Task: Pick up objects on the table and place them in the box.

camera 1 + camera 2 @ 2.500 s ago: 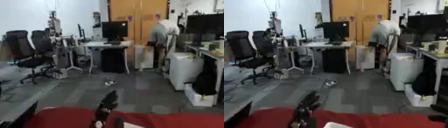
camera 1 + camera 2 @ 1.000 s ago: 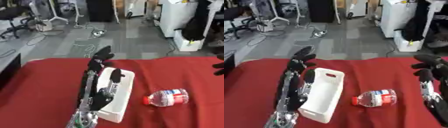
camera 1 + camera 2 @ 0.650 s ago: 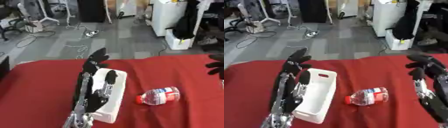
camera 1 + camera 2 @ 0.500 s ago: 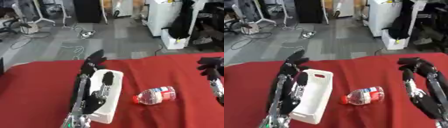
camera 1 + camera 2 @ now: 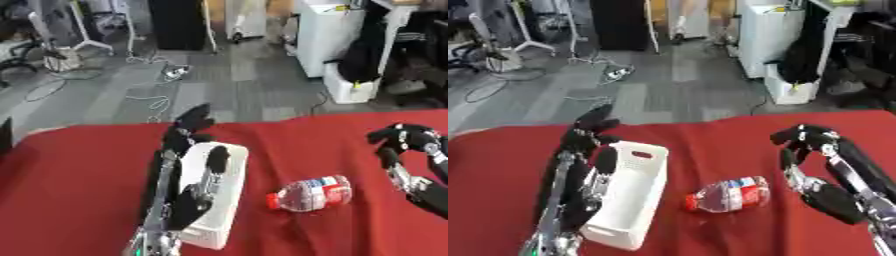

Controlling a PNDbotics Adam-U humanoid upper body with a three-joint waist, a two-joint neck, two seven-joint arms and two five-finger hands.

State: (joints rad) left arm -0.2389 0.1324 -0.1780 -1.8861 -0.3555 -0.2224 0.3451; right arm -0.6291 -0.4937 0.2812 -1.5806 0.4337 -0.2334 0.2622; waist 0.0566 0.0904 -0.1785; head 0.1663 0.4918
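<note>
A clear plastic bottle (image 5: 728,194) with a red label lies on its side on the red tablecloth (image 5: 710,145), right of a white box (image 5: 632,195). My left hand (image 5: 579,185) is raised over the box's left side, fingers straight and pointing away, hiding part of the box. My right hand (image 5: 815,165) hovers right of the bottle with its fingers relaxed and slightly bent, holding nothing. Neither hand touches the bottle.
The red table ends at its far edge (image 5: 289,120), beyond which lies grey office floor with cables (image 5: 157,102), white cabinets (image 5: 337,35) and a black bag (image 5: 363,57).
The head has tilted down from the room to the table. My right hand has moved in from the right edge toward the bottle. The left hand stays over the box.
</note>
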